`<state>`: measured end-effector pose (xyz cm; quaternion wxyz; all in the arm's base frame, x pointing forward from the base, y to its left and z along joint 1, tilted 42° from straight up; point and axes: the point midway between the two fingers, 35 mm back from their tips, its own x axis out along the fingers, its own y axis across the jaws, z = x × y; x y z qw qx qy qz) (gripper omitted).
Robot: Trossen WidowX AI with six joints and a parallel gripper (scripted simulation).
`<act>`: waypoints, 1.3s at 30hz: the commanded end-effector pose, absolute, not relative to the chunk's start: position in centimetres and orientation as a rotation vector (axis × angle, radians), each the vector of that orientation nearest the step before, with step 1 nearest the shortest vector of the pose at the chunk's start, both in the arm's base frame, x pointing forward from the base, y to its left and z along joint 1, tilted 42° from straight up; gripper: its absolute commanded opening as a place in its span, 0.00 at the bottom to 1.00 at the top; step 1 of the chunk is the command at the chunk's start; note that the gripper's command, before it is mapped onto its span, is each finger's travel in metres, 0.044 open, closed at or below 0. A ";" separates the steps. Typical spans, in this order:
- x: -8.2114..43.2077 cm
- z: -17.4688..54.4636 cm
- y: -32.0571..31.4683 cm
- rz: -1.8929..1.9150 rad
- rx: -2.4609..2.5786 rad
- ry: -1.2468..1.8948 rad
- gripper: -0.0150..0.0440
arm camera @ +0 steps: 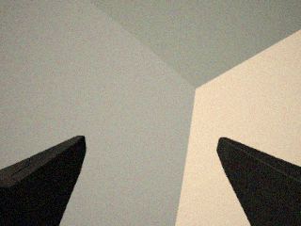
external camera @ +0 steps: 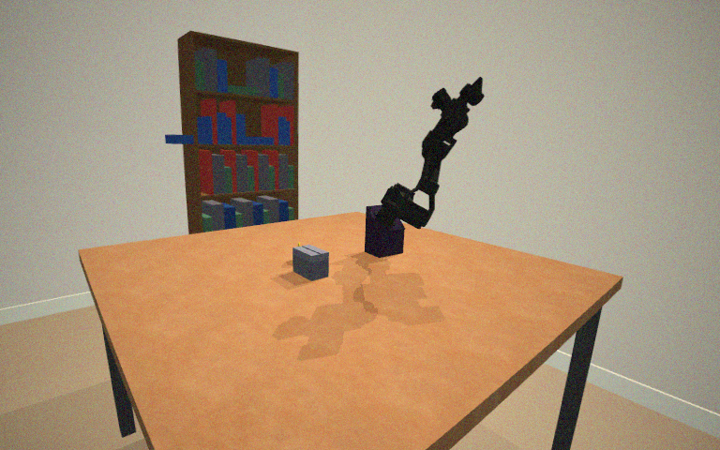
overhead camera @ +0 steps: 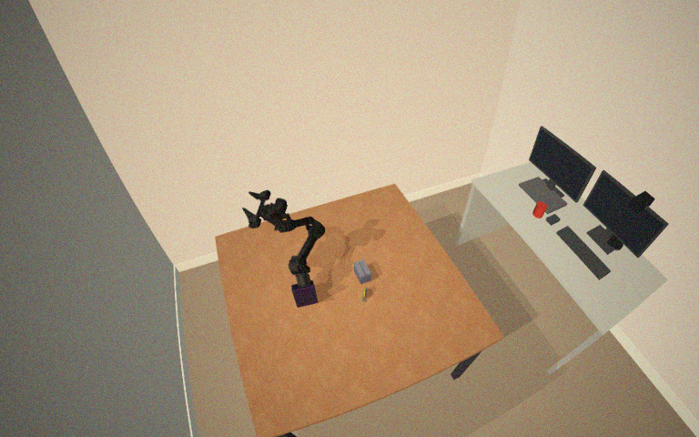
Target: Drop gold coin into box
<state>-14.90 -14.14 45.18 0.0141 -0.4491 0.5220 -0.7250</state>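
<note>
The gold coin (overhead camera: 364,292) stands on edge in the small dark-green holder (overhead camera: 363,299), to the right of the arm's base in the top view. In the exterior view only a yellow tip of the coin (external camera: 299,244) shows behind the box; the holder is hidden there. The closed grey box (overhead camera: 362,272) (external camera: 309,264) stands on the table close to the holder, with a dark narrow slot line along its lid. My gripper (overhead camera: 247,200) (external camera: 458,88) (arm camera: 153,143) is open and empty, raised high and far from the coin and box. The wrist view shows only walls and ceiling between the fingers.
The arm's dark base block (overhead camera: 304,295) (external camera: 383,233) stands on the wooden table (overhead camera: 412,319) (external camera: 212,318), near the box. A separate desk (overhead camera: 494,193) with two monitors, a keyboard and a red cup (overhead camera: 539,209) is beyond the table. A bookshelf (external camera: 185,132) stands behind the table in the exterior view.
</note>
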 end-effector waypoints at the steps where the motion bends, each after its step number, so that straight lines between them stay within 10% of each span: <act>1: -14.9 45.1 -14.4 -2.247 -1.395 1.624 0.89; 9: -13.8 39.9 -25.1 -1.775 -1.268 1.551 0.53; 20: -3.7 29.2 -36.2 -1.063 -1.132 1.375 0.53; 39: 18.1 11.8 -33.9 -0.001 -0.907 1.099 0.53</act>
